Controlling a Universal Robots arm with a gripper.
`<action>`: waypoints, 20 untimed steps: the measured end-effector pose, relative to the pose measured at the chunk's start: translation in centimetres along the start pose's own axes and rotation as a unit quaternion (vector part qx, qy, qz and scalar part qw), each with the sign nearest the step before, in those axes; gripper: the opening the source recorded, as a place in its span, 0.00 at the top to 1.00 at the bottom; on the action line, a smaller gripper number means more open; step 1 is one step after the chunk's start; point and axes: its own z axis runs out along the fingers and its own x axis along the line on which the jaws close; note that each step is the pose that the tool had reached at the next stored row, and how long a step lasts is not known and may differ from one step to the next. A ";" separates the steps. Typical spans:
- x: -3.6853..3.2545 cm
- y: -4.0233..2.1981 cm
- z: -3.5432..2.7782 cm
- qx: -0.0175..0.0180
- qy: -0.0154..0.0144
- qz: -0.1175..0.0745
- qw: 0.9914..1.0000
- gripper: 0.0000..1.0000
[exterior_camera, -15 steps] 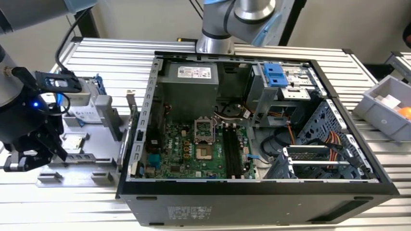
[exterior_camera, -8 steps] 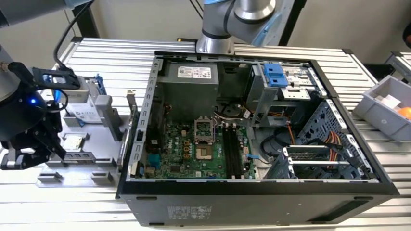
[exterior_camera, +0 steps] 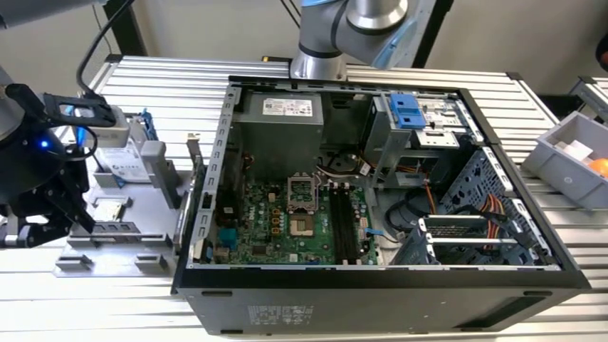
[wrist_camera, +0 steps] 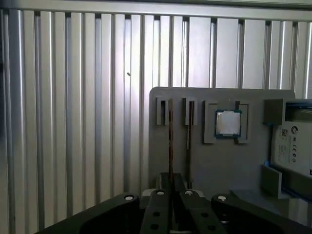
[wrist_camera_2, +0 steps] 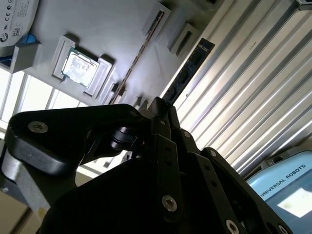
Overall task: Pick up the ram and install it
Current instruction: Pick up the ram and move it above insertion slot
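Jaws hang over the grey holder [wrist_camera: 214,165] on the table [wrist_camera: 73,122]. I cannot tell whether they are closed on nothing or gripping.

Ram [wrist_camera: 170,141] stands on edge in the holder slot nearest the holder's outer edge, straight in line with my jaws. Its near end runs in under the jaws in both wrist views. In the second wrist view the ram [wrist_camera_2: 187,70] shows a dark face with black chips. I cannot tell if the jaws and ram are in contact.

Second stick [wrist_camera: 189,141] stands on edge in the next slot, just beside the ram and parallel to it, not touching.

Processor [wrist_camera: 227,123] lies flat in a square recess, past the second stick and farther from my jaws than either stick.

Drive [wrist_camera: 292,146] sits label up past the processor, the holder item farthest from my jaws.

In the exterior view the case [exterior_camera: 380,178] lies open on the table, well apart from my jaws, toward the exterior view's right. The motherboard [exterior_camera: 275,221] is inside it, with long black slots [exterior_camera: 342,221] just beside the socket [exterior_camera: 302,206]. The ram is not yet installed in the case.
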 end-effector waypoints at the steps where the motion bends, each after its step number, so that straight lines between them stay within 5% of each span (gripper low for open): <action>1: -0.01 0.00 -0.08 0.000 0.000 0.000 1.000 1.00; 20: -0.10 0.01 -2.09 0.000 0.000 0.000 1.000 1.00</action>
